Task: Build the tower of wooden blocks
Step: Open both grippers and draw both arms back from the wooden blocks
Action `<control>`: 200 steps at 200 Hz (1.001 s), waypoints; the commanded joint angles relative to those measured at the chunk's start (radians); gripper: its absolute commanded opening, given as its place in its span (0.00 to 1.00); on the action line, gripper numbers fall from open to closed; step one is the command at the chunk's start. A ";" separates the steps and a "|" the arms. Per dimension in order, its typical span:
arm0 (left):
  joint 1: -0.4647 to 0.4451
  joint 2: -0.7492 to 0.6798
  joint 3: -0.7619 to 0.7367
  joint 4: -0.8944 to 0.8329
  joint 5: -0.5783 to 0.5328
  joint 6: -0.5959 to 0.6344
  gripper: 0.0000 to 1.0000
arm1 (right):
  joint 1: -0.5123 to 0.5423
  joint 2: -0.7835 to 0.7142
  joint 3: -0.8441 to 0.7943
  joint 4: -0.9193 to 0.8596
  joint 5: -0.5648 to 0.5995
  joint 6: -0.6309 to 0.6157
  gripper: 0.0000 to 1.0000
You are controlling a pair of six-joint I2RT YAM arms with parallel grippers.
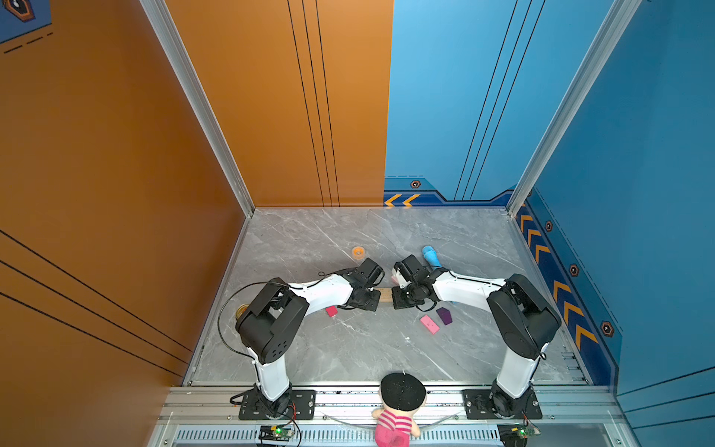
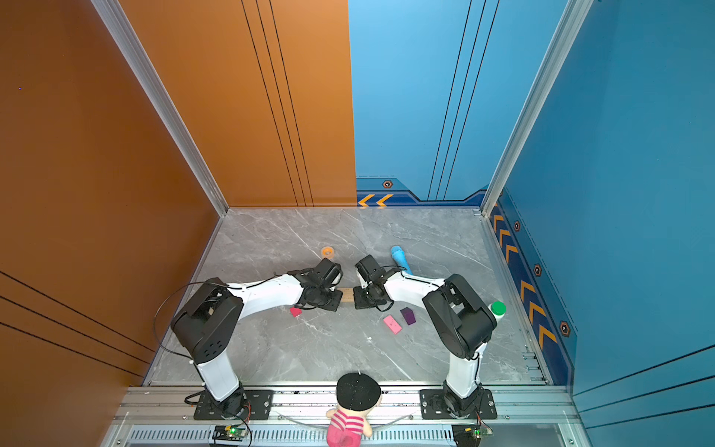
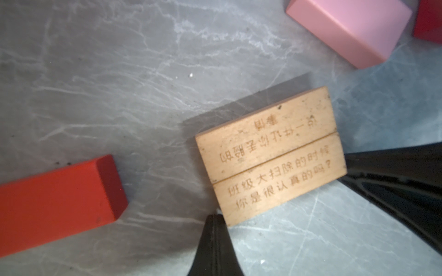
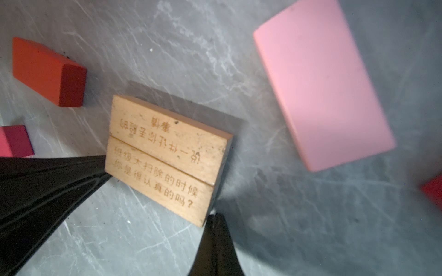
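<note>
Two tan slabs (image 3: 270,155) lie side by side, flat on the table, printed faces up; in both top views only a strip (image 1: 385,293) shows between the two wrists. My left gripper (image 3: 215,216) is shut, its tip against one end corner of the slabs. My right gripper (image 4: 216,215) is shut too, its tip at the opposite end corner. Neither holds anything. A red brick (image 3: 57,203) and a pale pink brick (image 4: 323,83) lie close by. A magenta cube (image 1: 331,311), another pink brick (image 1: 429,324) and the purple house piece (image 1: 444,315) lie nearer the front.
An orange tape ring (image 1: 358,252) and a blue tube (image 1: 430,256) lie behind the arms. A green-capped bottle (image 2: 497,309) stands at the right, a jar (image 1: 242,310) at the left edge. A plush doll (image 1: 400,406) sits on the front rail.
</note>
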 commanded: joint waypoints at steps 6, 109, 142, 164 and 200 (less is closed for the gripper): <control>-0.001 -0.026 -0.005 -0.006 -0.005 0.014 0.00 | -0.005 -0.008 -0.033 -0.014 0.030 0.017 0.00; 0.012 -0.052 -0.022 -0.011 -0.018 0.011 0.00 | -0.016 -0.038 -0.055 -0.022 0.040 0.017 0.00; 0.021 -0.073 -0.022 -0.017 -0.032 0.012 0.00 | -0.021 -0.065 -0.060 -0.039 0.051 0.012 0.00; 0.027 -0.097 -0.058 -0.024 -0.042 0.014 0.01 | -0.026 -0.095 -0.059 -0.057 0.061 0.005 0.00; 0.040 -0.149 -0.082 -0.032 -0.066 0.015 0.01 | -0.028 -0.123 -0.056 -0.077 0.077 -0.002 0.01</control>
